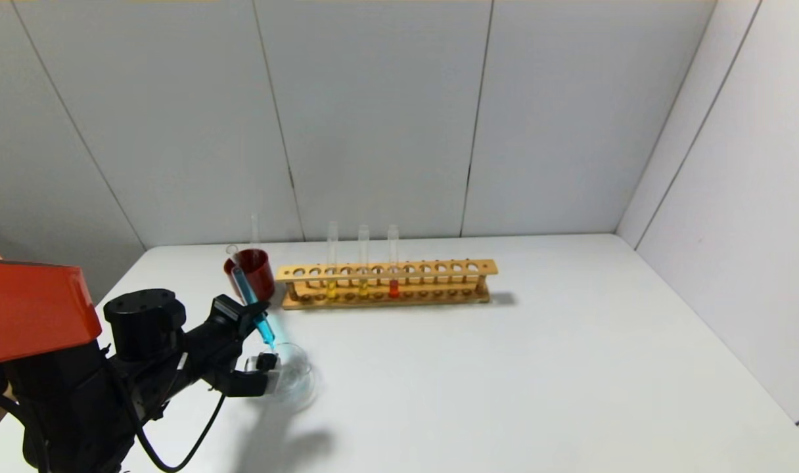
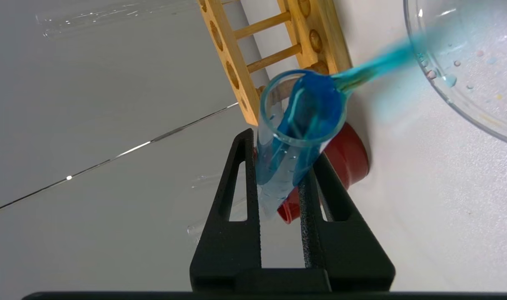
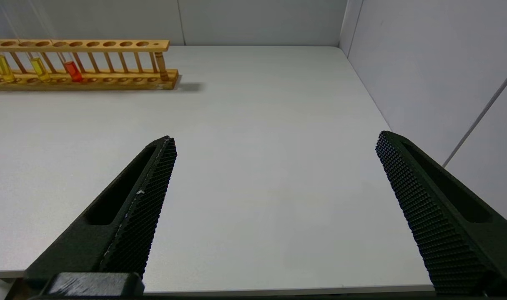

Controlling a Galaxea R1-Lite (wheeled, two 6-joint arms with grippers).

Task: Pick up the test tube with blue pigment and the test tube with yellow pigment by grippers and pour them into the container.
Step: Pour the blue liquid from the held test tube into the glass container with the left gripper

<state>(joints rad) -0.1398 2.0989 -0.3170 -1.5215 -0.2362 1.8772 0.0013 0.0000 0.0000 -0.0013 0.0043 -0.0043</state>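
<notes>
The test tube with blue pigment (image 1: 250, 299) is tipped mouth-down over the container (image 1: 297, 381), a shallow clear glass dish near the table's front left. My left gripper (image 1: 255, 315) is shut on the tube. In the left wrist view the tube (image 2: 299, 125) sits between the black fingers of the left gripper (image 2: 280, 166), and blue liquid (image 2: 374, 66) streams from its mouth over the dish rim (image 2: 445, 98). Two test tubes with yellow pigment (image 1: 332, 289) (image 1: 363, 289) stand in the wooden rack (image 1: 439, 268). My right gripper (image 3: 275, 137) hangs open over bare table, away from the rack (image 3: 111, 81).
A dark red cup (image 1: 258, 276) with an empty glass tube (image 1: 255, 230) in it stands just left of the rack and behind the tilted tube. A tube of red-orange liquid (image 1: 393, 288) stands beside the yellow ones. White walls close the back and right sides.
</notes>
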